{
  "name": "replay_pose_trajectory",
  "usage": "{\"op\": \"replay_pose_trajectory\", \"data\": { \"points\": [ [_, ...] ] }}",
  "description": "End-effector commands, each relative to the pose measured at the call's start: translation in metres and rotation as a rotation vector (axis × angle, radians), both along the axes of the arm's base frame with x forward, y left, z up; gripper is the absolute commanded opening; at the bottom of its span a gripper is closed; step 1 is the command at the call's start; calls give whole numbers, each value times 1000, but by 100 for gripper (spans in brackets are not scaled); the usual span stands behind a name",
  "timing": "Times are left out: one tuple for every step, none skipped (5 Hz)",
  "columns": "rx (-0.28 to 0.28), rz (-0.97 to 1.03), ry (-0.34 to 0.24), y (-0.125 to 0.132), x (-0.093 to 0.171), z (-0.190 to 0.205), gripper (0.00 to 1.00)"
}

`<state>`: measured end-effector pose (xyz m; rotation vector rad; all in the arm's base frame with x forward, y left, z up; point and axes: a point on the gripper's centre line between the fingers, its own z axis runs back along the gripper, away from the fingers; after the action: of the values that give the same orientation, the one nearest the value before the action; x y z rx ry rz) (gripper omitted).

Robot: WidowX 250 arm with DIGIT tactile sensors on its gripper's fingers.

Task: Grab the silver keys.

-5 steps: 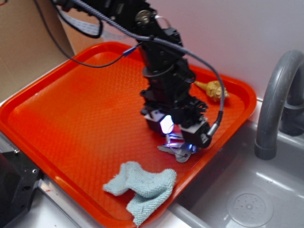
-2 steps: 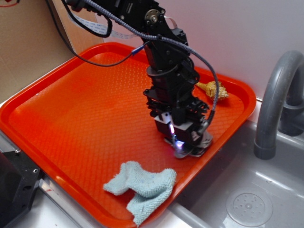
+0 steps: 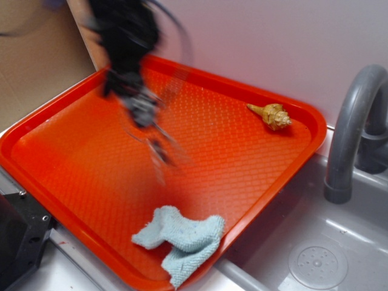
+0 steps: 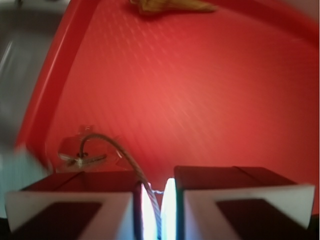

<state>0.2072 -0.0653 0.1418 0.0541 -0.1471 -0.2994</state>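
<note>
The silver keys (image 4: pixel 82 159) hang from their thin wire ring (image 4: pixel 125 152), which is pinched between my gripper's (image 4: pixel 156 187) nearly closed jaws. In the exterior view the arm is a motion blur over the back left of the orange tray (image 3: pixel 254 176). The gripper (image 3: pixel 145 115) is lifted above the tray floor, with the keys (image 3: pixel 160 151) a blurred streak dangling under it. The spot near the tray's right edge where the keys lay is bare.
A tan spiral seashell (image 3: pixel 273 115) lies at the tray's back right and shows at the top of the wrist view (image 4: pixel 170 5). A light blue cloth (image 3: pixel 182 239) lies at the tray's front edge. A grey faucet (image 3: pixel 351 133) and sink (image 3: pixel 315 260) are right of the tray.
The gripper closed on the keys near the tray's right edge, then swung up and to the back left, carrying them off the tray floor.
</note>
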Motion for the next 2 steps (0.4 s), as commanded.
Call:
{"op": "replay_pose_trajectory", "data": {
  "points": [
    [188, -41, -61, 66, -34, 97, 0],
    [156, -11, -1, 77, -32, 89, 0]
  ]
}}
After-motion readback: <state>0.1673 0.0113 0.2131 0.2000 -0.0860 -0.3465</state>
